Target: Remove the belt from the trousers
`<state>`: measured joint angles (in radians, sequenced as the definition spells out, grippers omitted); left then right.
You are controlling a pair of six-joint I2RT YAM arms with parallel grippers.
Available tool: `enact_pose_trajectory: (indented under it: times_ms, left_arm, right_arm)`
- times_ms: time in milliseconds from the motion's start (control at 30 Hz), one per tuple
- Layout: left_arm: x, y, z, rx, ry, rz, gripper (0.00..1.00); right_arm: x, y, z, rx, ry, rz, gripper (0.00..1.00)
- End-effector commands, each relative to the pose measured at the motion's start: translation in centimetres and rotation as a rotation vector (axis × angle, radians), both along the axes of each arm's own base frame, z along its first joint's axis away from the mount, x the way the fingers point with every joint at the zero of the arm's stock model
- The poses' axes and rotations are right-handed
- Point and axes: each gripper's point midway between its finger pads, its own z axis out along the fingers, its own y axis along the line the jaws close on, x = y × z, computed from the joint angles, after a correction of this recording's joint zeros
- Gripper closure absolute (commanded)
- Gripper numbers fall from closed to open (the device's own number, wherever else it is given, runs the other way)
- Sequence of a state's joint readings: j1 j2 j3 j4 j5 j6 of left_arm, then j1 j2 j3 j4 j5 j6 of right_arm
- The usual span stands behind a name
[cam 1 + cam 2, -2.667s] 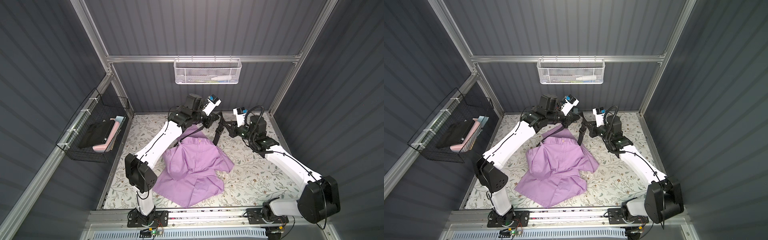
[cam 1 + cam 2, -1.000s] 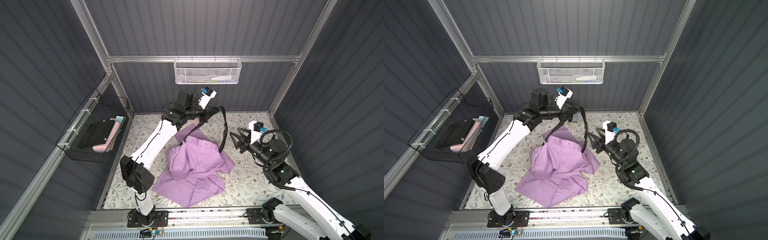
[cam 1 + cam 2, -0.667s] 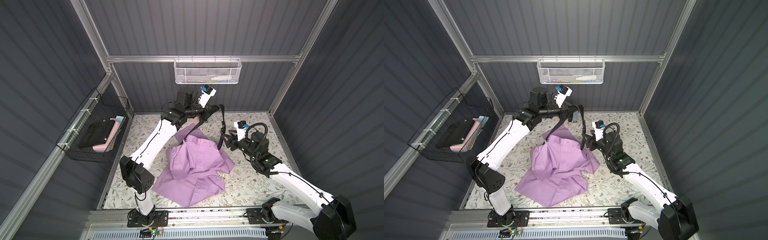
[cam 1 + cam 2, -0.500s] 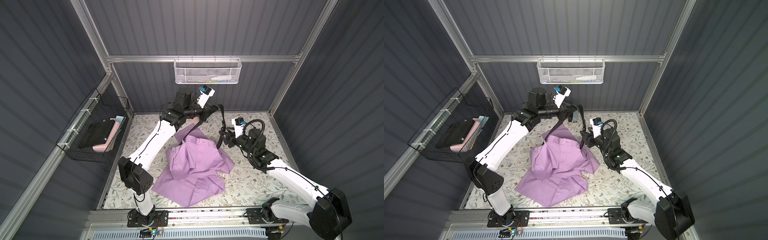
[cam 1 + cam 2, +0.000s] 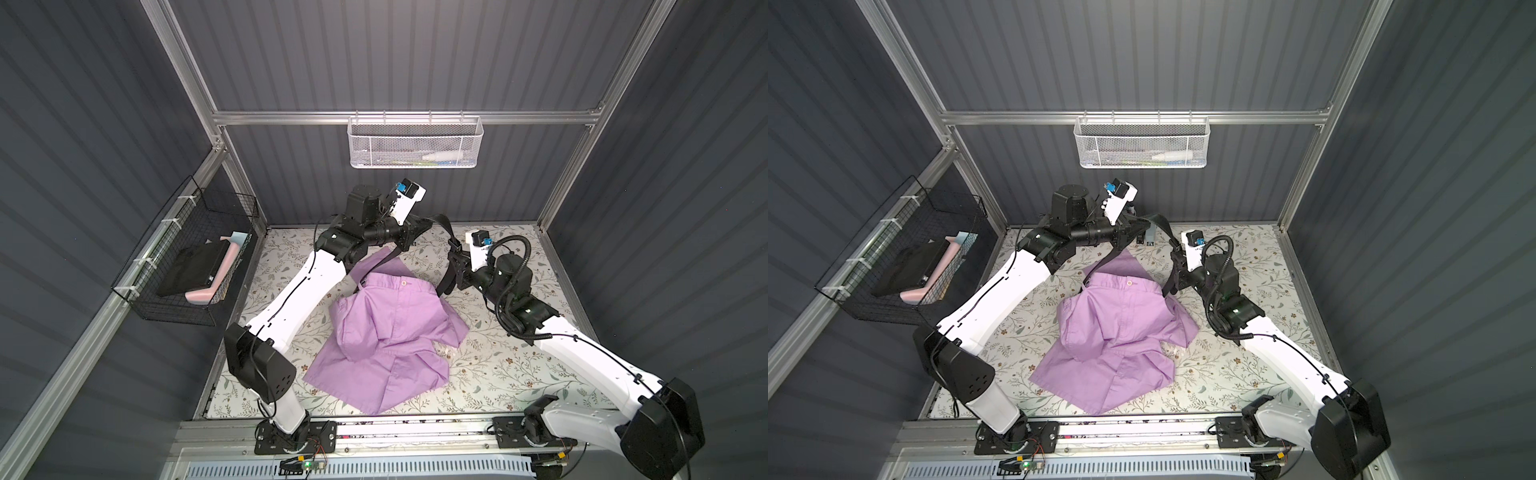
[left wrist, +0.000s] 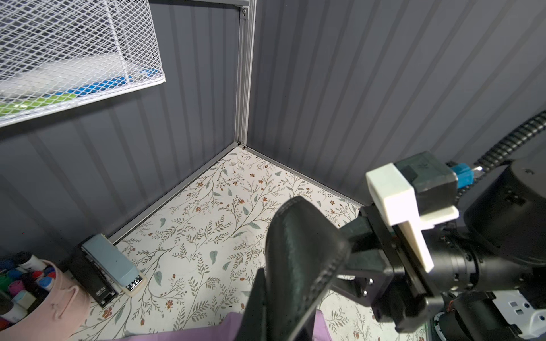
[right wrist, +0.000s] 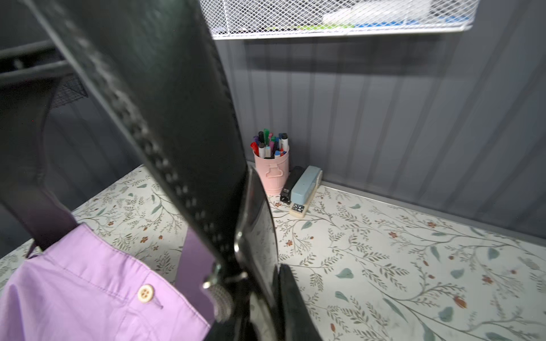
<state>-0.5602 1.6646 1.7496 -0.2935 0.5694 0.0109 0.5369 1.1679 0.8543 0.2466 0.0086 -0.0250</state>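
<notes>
A black wire basket (image 5: pixel 187 257) on the left wall holds a dark flat case. The left gripper (image 5: pixel 422 225), raised near the ribbed grey back wall, has its fingers clamped on the belt (image 5: pixel 442 220), a stitched black strap. One run slants down into the waistband of the trousers (image 5: pixel 390 324), crumpled lilac cloth with a pale button (image 7: pixel 145 293), lying mid-surface (image 5: pixel 498 374) on a floral print. A white mesh basket (image 5: pixel 415 143) hangs behind, above a pink pen cup (image 7: pixel 271 174) and a blue stapler (image 7: pixel 304 187). The belt arches over into the right gripper (image 5: pixel 454 266), its fingers pinched on the strap.
</notes>
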Motion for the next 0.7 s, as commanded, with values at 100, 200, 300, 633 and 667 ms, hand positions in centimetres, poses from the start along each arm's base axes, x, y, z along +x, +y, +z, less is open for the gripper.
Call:
enact_pose_trajectory:
  times_ms: [100,200,300,633,667]
  left_arm:
    - [0.2,1.2,-2.2,0.071,-0.037,0.035,0.89]
    - [0.9,2.2,-5.5,0.18,-0.066,0.08,0.73]
    - [1.9,3.2,-6.2,0.248,-0.144,0.143,0.39]
    - [2.4,2.6,-1.6,0.278,-0.359,0.166,0.26]
    - [2.3,2.6,-1.4,0.284,-0.37,0.16,0.26]
  right_arm:
    - [0.2,-1.4,4.5,-0.072,-0.126,-0.055,1.0]
    - [0.3,-0.9,4.9,-0.124,-0.108,-0.025,1.0]
    - [0.6,0.1,4.9,-0.194,-0.062,0.024,1.0]
    - [2.1,1.2,0.6,-0.272,0.096,0.053,1.0]
    - [2.1,1.3,0.2,-0.274,0.109,0.055,1.0]
